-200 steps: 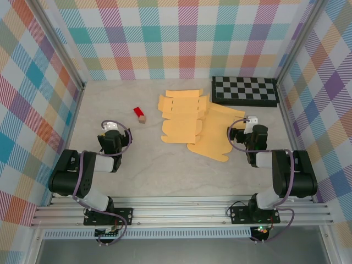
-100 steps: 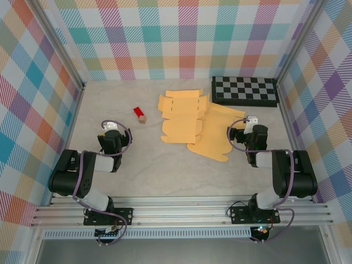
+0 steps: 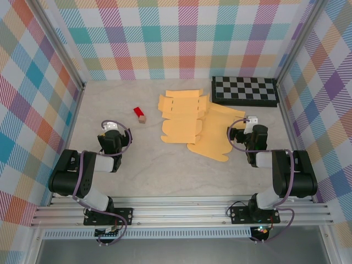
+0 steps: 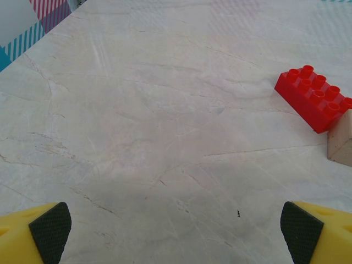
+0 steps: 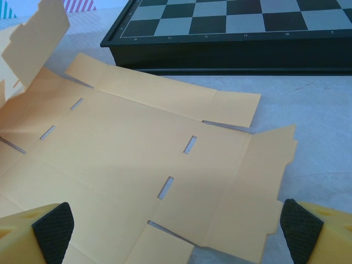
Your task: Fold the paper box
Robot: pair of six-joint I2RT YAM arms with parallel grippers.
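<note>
Nothing moved, flat slotted paper box [image 5: 126, 148], studded red brick [image 4: 313, 99]

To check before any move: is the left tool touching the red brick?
Apart. The left wrist view shows bare table between the left tool and the red brick.

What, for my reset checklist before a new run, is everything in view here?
paper box blanks: two, orange-tan, unfolded and overlapping at the table's centre
chessboard: one, black and pale squares, far right of the table
toy brick: one, red, left of the blanks
wedge block: one, beige, right beside the brick
table: one, pale marbled grey
walls: multicoloured plaid, left, back and right
left end effector: one, yellow with black pads, open over bare table
right end effector: one, same colours, open over the lower blank
</note>
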